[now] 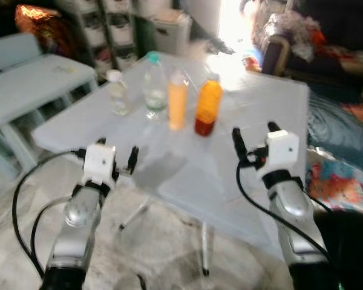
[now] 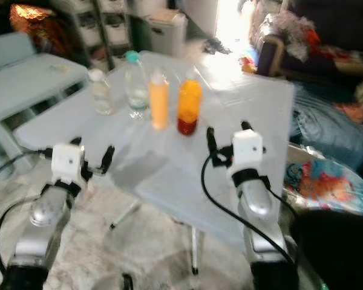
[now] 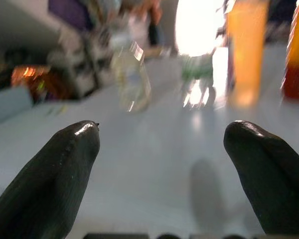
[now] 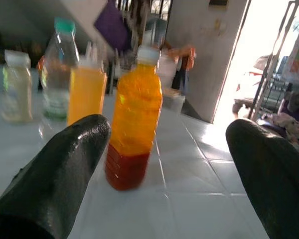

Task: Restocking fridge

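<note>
Left gripper (image 1: pixel 117 158) raised, right gripper (image 1: pixel 255 140) raised, fingers spread

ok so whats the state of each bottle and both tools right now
orange bottle with red bottom: upright on the table, white cap on, free
orange juice bottle: upright, free
green-capped clear bottle: upright, capped
white-capped clear bottle: upright, capped
left tool: open, empty, at the near table edge
right tool: open, empty, over the table, short of the orange bottle with red bottom
</note>
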Controlling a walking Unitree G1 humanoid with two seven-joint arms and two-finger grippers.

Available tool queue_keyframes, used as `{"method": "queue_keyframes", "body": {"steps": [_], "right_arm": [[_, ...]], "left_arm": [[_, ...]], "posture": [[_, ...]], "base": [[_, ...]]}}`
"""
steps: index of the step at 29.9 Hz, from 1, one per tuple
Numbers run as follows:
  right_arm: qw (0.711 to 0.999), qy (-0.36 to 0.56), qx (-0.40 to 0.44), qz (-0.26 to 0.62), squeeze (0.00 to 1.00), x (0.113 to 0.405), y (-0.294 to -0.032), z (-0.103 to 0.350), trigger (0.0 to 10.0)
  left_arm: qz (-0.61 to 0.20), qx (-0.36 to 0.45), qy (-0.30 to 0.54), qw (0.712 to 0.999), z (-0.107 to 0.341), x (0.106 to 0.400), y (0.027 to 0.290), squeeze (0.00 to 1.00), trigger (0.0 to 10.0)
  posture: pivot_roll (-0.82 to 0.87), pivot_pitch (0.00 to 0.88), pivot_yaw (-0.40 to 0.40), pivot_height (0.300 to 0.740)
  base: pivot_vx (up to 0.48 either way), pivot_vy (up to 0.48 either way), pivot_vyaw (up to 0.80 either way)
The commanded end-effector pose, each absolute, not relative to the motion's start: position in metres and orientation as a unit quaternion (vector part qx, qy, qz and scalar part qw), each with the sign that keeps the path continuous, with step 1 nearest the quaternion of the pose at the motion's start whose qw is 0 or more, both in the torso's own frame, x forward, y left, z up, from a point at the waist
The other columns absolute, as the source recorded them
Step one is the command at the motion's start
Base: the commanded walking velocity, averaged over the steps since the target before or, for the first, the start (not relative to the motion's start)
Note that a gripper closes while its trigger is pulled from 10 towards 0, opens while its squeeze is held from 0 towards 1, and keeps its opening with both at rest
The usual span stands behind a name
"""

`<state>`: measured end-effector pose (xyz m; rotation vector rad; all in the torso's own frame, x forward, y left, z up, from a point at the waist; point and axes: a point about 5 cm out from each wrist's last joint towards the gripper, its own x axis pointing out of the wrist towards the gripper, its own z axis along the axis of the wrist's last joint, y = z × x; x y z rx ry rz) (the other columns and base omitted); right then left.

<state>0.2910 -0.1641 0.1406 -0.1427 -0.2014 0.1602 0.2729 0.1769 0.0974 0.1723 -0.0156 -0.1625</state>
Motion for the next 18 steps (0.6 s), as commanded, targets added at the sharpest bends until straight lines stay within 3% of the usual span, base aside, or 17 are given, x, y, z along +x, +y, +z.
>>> {"method": "queue_keyframes", "body": {"steps": [1,11,18], "right_arm": [[0.989,-0.102,-0.061,0.088,0.00,0.2890,-0.1640,0.1412,10.0],[0.989,-0.099,-0.060,0.090,0.00,0.2815,-0.1590,0.1366,10.0],[0.988,-0.101,-0.063,0.094,0.00,0.2799,-0.1563,0.1367,10.0]], "left_arm": [[-0.089,0.093,-0.028,0.991,0.1079,0.2792,0.1732,0.00,10.0],[-0.089,0.089,-0.026,0.992,0.1074,0.2783,0.1749,0.00,10.0],[-0.095,0.082,-0.026,0.992,0.1071,0.2809,0.1708,0.00,10.0]], "posture": [[0.02,0.000,0.001,0.740],[0.01,0.000,0.007,0.740],[0.01,0.000,0.007,0.740]], "base": [[0.000,0.000,0.00],[0.300,0.000,0.00],[0.406,0.253,0.00]]}}
